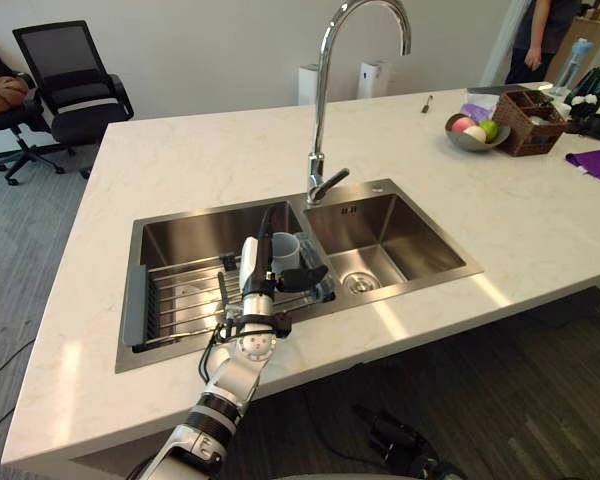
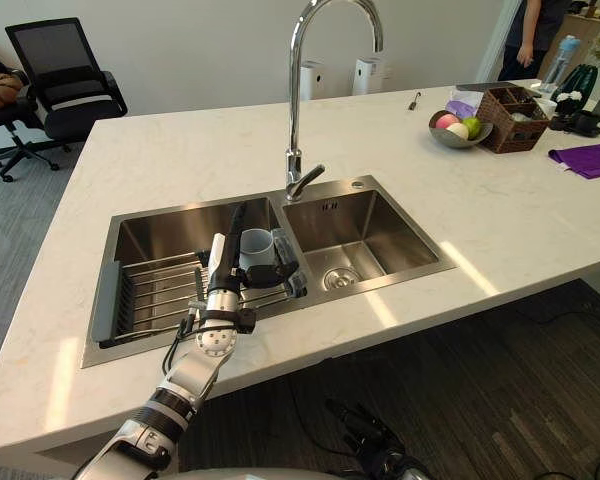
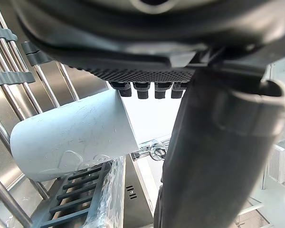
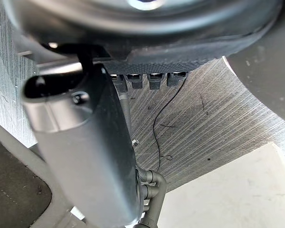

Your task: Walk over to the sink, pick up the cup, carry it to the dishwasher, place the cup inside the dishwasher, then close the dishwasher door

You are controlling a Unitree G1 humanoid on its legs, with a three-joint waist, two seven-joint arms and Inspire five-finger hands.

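You are facing a wide pale marble tabletop (image 1: pixel 180 150) with a double steel sink (image 1: pixel 380 222) set into it and a tall chrome faucet (image 1: pixel 323 90) rising between the two basins. At the far right of the tabletop stand a wicker basket (image 1: pixel 530 125) and a fruit bowl (image 1: pixel 460 142). A wire rack (image 1: pixel 175 295) spans the left basin. Your left hand (image 1: pixel 263 268) reaches over the near edge into that basin. Its fingers (image 1: pixel 268 228) are held straight, pointing away along the left side of the cup (image 1: pixel 286 248), and its thumb (image 1: pixel 305 277) sticks out across the cup's near side. The pale cup sits on the right end of the rack, right against the palm. Your right hand (image 2: pixel 372 440) hangs low over the floor, fingers relaxed, holding nothing.
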